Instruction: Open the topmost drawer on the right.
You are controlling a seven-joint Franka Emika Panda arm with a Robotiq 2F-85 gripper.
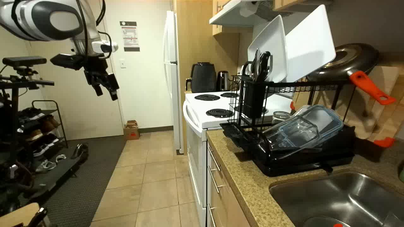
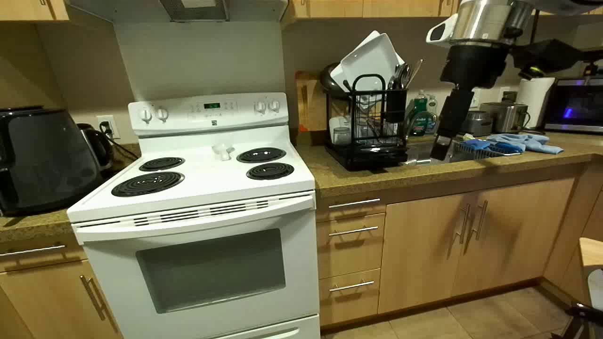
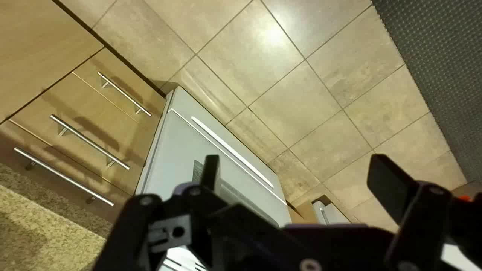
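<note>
**Three look-alike bars make the wrong drawer the likeliest slip**

The topmost drawer point(image 2: 351, 213), shallow and wood-fronted, is pushed in just right of the stove point(image 2: 207, 197) as one faces it, directly beneath the bench point(image 2: 348, 184). Its slim bar handle point(image 2: 354, 203) runs close under the bench edge, so a descent from straight above would probably strike that edge first; coming in from the front looks safer.

Below it, in the same stack beside the stove, the second drawer point(image 2: 348, 254) and bottom drawer point(image 2: 349, 300) carry near-identical bars. A small error in height could hook the middle one instead.

The top bar's left end sits near the oven door handle point(image 2: 207, 223). Drifting toward the stove could jam a finger there, while gripping the bar at one end might pull the drawer askew and make it bind.

On the bench, just right of the stove, the dish rack point(image 2: 372, 157) holds steeply tilted plates point(image 2: 370, 59); an arm swinging low across could topple them.

The claw point(image 3: 299, 177) hangs out in front of the stove's row of cabinets, well apart from every bar, its fingers spread wide with nothing between them.
</note>
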